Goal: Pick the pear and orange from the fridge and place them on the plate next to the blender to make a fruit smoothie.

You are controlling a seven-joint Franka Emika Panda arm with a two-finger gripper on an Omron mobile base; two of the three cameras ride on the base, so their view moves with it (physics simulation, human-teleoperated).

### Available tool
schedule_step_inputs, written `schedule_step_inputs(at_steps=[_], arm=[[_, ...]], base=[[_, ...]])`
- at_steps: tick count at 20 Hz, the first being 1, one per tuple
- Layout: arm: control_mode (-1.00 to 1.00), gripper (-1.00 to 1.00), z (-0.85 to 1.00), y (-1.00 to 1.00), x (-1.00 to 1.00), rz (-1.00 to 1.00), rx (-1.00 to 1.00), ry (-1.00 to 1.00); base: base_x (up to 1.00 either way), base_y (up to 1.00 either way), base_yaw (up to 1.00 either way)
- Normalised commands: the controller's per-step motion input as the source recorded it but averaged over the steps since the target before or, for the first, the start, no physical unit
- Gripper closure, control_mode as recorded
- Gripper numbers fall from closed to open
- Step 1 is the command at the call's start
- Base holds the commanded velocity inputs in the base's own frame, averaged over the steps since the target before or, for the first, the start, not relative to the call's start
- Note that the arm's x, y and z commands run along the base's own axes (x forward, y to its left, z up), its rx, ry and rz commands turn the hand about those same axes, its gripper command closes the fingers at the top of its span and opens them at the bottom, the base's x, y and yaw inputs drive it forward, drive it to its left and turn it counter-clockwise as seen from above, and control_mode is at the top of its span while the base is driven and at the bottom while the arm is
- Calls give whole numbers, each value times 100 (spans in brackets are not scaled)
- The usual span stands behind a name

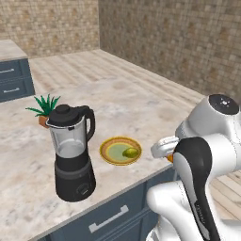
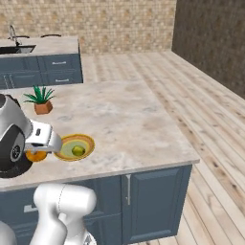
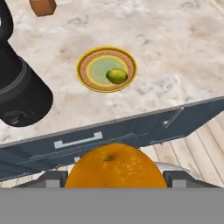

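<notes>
I see gripper (image 3: 114, 183) clamped on orange (image 3: 115, 167), off counter edge; plate (image 3: 85, 70) with pear (image 3: 117, 75) lies ahead, beside blender (image 3: 19, 89).

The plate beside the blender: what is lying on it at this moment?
One pear lies on the plate, toward its right side in the hand view. The orange is not there; it sits in the gripper, off the counter edge. The plate under the pear is visible.

arm: folded, elbow raised, forearm reaching toward the counter's front edge
gripper (image 3: 114, 177): off the counter's front edge, above the floor
jaws: closed on the orange (image 3: 114, 166)
</notes>
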Motion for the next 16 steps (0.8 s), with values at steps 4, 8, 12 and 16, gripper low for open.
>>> schedule_step_inputs(at_steps=[4,8,12,16], arm=[[-100,100,-43,54,100,5,-9,35],[-100,100,-51,24,100,12,-7,29],[-100,100,-58,0,93,25,0,-1],[-100,100,-46,0,81,26,0,-9]], base=[[0,0,0],[0,0,0],[0,0,0],[0,0,0]])
